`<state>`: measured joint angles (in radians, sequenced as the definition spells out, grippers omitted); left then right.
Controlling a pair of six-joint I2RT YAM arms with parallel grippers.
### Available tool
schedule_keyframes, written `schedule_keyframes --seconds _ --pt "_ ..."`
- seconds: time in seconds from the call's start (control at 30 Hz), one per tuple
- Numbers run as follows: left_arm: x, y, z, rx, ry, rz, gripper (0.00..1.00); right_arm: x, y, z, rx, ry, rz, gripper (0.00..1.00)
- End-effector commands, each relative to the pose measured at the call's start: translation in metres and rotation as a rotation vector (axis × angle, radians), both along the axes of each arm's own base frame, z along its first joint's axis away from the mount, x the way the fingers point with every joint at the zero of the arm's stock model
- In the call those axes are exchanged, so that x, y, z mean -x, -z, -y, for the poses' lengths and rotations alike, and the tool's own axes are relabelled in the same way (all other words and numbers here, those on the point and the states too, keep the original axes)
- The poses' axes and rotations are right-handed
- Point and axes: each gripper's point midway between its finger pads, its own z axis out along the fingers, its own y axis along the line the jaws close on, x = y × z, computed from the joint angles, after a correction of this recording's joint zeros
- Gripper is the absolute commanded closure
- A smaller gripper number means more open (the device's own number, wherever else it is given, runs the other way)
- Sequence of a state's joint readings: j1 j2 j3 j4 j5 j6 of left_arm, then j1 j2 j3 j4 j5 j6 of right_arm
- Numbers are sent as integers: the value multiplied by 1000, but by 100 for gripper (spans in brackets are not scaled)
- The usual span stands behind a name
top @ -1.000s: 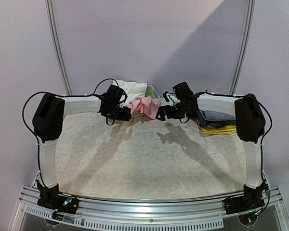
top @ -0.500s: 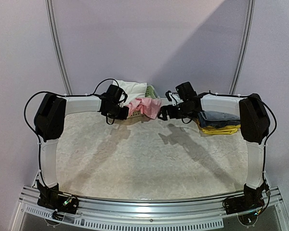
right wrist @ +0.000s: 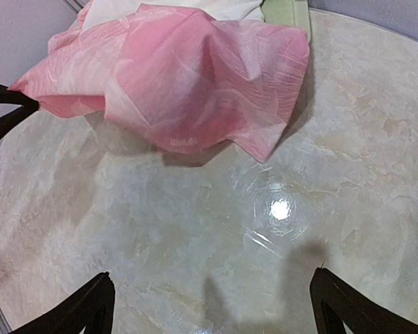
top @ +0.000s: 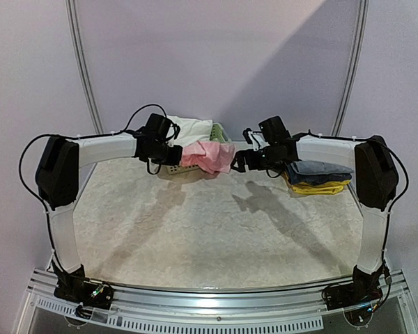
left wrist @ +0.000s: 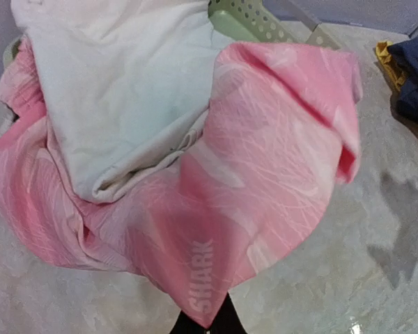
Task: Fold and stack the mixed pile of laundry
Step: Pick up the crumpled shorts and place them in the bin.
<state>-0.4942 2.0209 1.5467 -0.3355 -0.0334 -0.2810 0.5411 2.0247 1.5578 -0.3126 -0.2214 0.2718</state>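
Over the last second the left pincer has snapped closed and its arm has lifted, taking a corner of the pink piece with it. The right arm has barely shifted. The left pincer now pinches the pink piece's hem. The cloth drapes over the front rim of the basket at the far edge of the bench, and the white piece lies on it behind. The right pincer hovers empty, jaws spread wide, just beside the cloth's free edge.

To do this well, I judge the left should draw up and forward slowly, so the white piece slides off rather than follows. How far the two are tangled is hard to tell. The right should take the opposite corner before spreading.

Count: two loose garments, one pink and one white; one basket; one pile of folded dark blue and yellow clothes; two pincers.
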Motion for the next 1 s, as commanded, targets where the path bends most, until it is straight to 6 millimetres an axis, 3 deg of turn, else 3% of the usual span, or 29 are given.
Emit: schedule_keyframes --seconds 0.0,0.6,0.97 --pt "4 -41 -3 37 13 61 100 2 -21 5 -31 14 35 1" --pt "-8 -135 4 79 41 189 100 11 -27 17 -21 38 55 1" --pt "5 -194 11 164 96 261 100 17 -36 24 -31 52 74 1"
